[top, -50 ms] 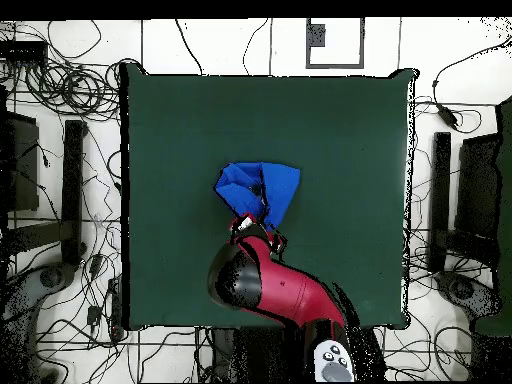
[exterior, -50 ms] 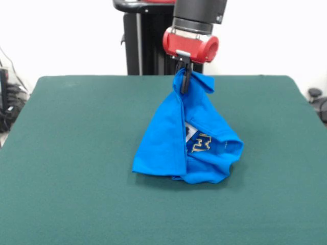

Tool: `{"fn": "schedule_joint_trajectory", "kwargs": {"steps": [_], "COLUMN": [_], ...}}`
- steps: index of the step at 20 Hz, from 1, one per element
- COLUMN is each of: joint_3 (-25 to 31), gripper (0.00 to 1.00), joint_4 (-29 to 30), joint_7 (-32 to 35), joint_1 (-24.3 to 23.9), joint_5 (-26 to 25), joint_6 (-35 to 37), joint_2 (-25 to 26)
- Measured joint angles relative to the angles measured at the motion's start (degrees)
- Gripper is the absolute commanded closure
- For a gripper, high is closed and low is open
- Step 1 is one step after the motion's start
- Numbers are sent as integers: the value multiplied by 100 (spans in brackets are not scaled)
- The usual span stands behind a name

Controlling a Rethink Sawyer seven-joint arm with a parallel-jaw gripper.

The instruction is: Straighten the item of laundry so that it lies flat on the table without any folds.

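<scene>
The item of laundry [exterior, -50 ms: 173, 138], a bright blue shirt, hangs in a tent shape from my gripper [exterior, -50 ms: 185, 76], which is shut on a pinch of fabric at its top. Its lower folds rest bunched on the dark green table [exterior, -50 ms: 76, 153], with a bit of white and gold print showing between the folds. In the overhead view the item of laundry [top, -50 ms: 262, 190] shows as a crumpled blue patch near the middle of the table [top, -50 ms: 340, 130], and the gripper [top, -50 ms: 258, 220] sits at its near edge under the red arm.
The red and black arm [top, -50 ms: 275, 285] reaches in over the table's edge. Cables and dark stands [top, -50 ms: 72, 190] lie on the floor around the table on both sides.
</scene>
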Motion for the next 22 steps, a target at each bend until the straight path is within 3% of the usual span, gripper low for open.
{"fn": "schedule_joint_trajectory", "kwargs": {"steps": [22], "joint_3": [235], "gripper": [100], "joint_4": [436], "joint_7": [0], "joint_1": [-234], "joint_5": [-9], "joint_6": [-1361], "joint_2": [764]}}
